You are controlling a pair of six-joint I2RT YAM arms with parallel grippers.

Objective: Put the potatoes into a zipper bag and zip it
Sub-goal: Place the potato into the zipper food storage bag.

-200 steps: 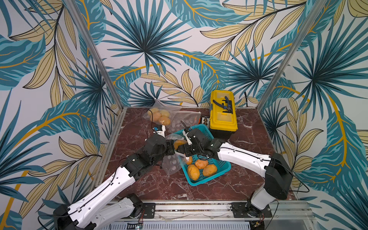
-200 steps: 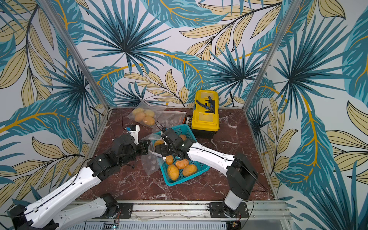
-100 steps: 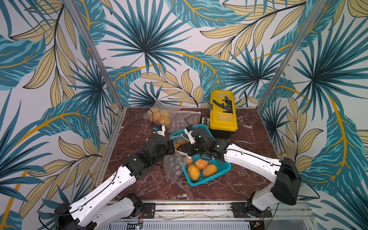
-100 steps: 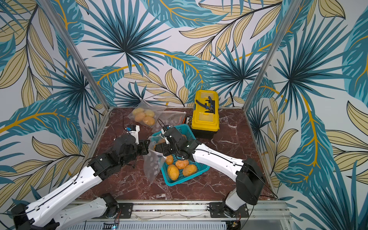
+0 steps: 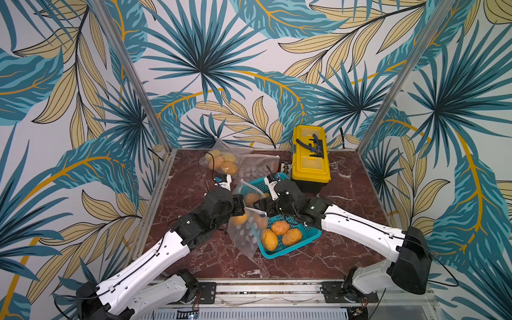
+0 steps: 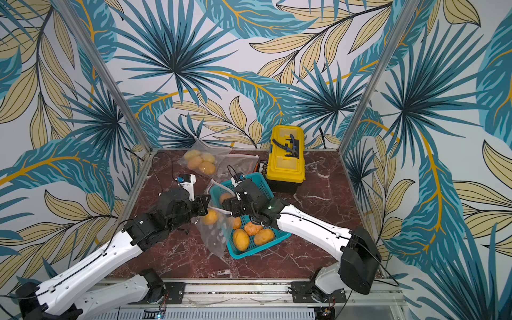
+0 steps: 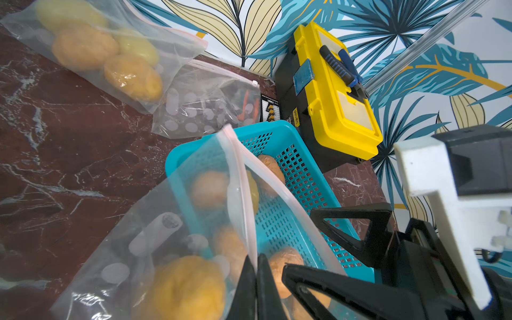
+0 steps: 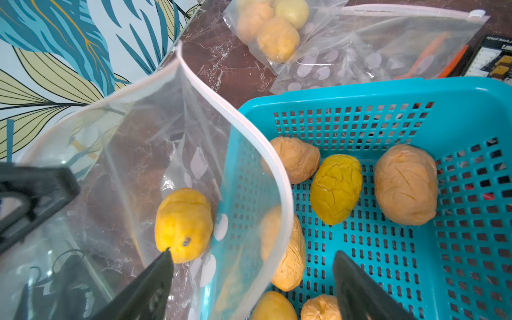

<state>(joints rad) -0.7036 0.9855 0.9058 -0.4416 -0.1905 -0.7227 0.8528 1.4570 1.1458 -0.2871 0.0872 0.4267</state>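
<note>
A yellow toolbox (image 5: 310,159) stands at the back of the dark red stone table (image 5: 360,180), just behind a blue basket (image 5: 293,246); by the back wall lies a full bag (image 5: 221,163) with potatoes packed inside, and a flat bag (image 5: 257,166) with white dots rests beside it, touching it.

The zipper bag (image 5: 243,238) hangs open between the two arms, right against the basket's side; its see-through wall covers part of the basket in the left wrist view.

The left pincer (image 7: 255,260) is squeezed tight on the bag's top edge and holds it up; the right pincer (image 8: 252,252) has its fingers spread wide with nothing gripped, and the bag's white edge runs between them in the right wrist view, so it stands between that pincer and the basket.

The potatoes (image 5: 292,237) are oval, yellow-orange and wrinkly, with little cracks in the skin; several lie in the basket; one bright yellow potato (image 8: 182,224) with a small dark spot sits low inside the zipper bag.
</note>
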